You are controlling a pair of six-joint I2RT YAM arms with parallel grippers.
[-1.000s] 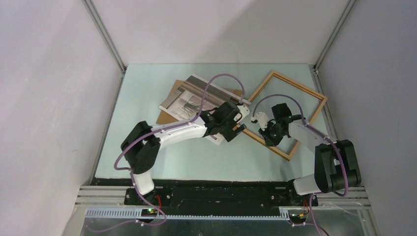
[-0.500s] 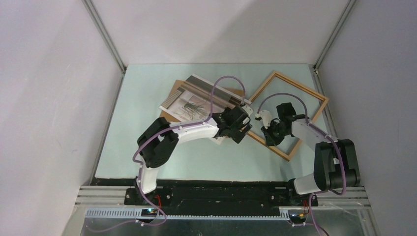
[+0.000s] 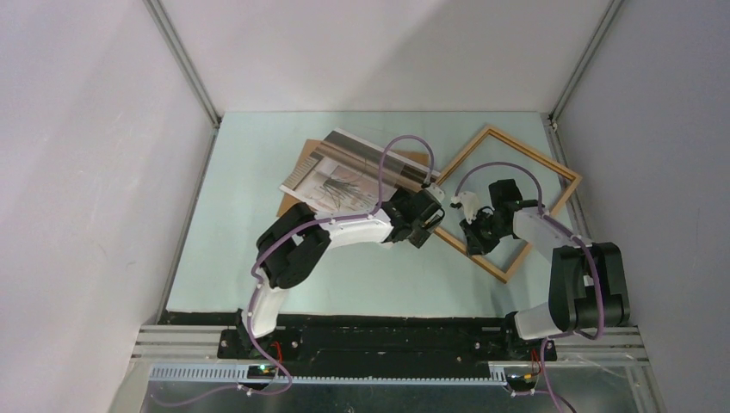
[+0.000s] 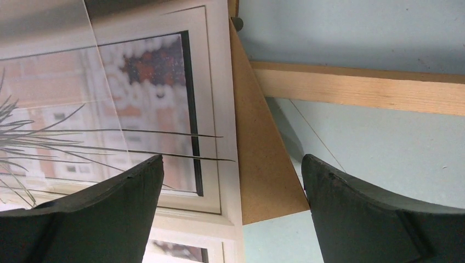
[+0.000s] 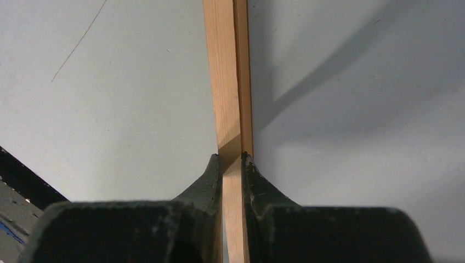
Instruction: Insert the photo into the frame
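The photo (image 3: pixel 340 172) lies picture side up on the brown backing board (image 3: pixel 291 203) at the table's middle left. It also shows in the left wrist view (image 4: pixel 109 109). The light-wood frame (image 3: pixel 538 162) lies cornerwise to the right. My left gripper (image 3: pixel 427 227) is open and empty, low over the photo's right edge and the board's corner (image 4: pixel 260 164), with a frame rail (image 4: pixel 356 90) just beyond. The left gripper (image 4: pixel 231 160) straddles that corner. My right gripper (image 3: pixel 473 243) is shut on the frame's near-left rail (image 5: pixel 227 82), with its jaws (image 5: pixel 232 156) pinching both sides.
The pale green table mat (image 3: pixel 250 258) is walled in by grey panels left, back and right. The black base rail (image 3: pixel 379 340) runs along the near edge. Purple cables (image 3: pixel 392 155) arch over both wrists.
My left arm has reached further right, bringing its open gripper up to the frame's left corner. The frame, held by the right gripper, has turned slightly clockwise.
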